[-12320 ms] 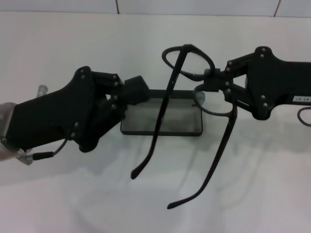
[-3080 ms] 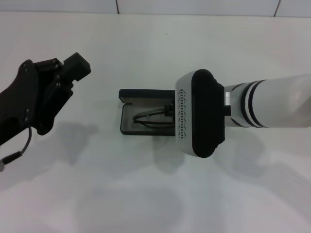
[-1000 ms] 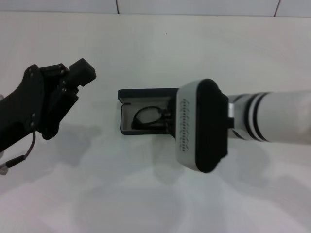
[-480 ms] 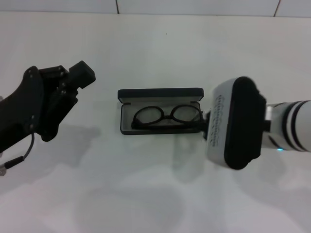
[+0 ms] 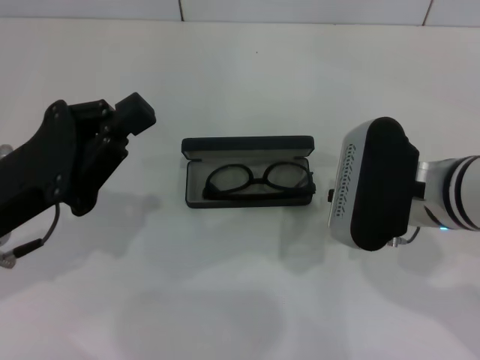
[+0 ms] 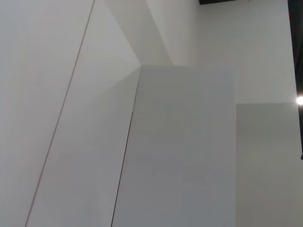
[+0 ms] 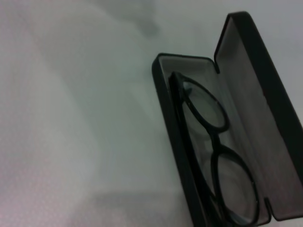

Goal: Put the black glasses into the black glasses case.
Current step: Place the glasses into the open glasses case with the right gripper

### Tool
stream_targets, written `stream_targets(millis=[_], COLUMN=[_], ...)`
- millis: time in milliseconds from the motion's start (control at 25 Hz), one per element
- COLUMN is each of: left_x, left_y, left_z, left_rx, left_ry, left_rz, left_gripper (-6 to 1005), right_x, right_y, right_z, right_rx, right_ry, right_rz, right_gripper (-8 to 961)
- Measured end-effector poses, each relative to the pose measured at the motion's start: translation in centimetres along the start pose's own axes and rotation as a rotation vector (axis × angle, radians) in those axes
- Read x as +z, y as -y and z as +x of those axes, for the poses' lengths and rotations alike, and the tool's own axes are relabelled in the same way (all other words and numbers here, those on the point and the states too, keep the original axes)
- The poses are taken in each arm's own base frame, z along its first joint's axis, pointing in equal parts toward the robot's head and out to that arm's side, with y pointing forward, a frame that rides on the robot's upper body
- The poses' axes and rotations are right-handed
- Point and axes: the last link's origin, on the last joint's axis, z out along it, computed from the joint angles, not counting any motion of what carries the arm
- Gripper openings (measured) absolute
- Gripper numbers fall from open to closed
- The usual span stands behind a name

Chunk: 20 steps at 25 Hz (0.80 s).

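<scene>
The black glasses lie folded inside the open black glasses case at the table's middle, lenses facing up on the grey lining. The lid stands open at the far side. The right wrist view shows the same glasses in the case from close by. My right arm's wrist housing hangs just right of the case and hides its gripper. My left gripper is raised to the left of the case, apart from it and holding nothing.
The white table spreads around the case. A tiled wall edge runs along the back. The left wrist view shows mostly white wall panels.
My right arm has lowered the glasses into the case and let go of them. My left gripper has shifted slightly away from the case.
</scene>
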Motion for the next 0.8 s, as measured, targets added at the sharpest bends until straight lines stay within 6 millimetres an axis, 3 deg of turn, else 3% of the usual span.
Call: stream_targets(millis=[800], left_x=[0.0], left_y=[0.1], left_z=[0.0], left_rx=[0.003], left_ry=[-0.005], left_rz=[0.008], left_gripper=[34], right_x=[1.6], right_y=[0.7], right_z=[-1.3], right_rx=[-0.058], right_ry=[0.034], right_rz=[0.023], right_gripper=[0])
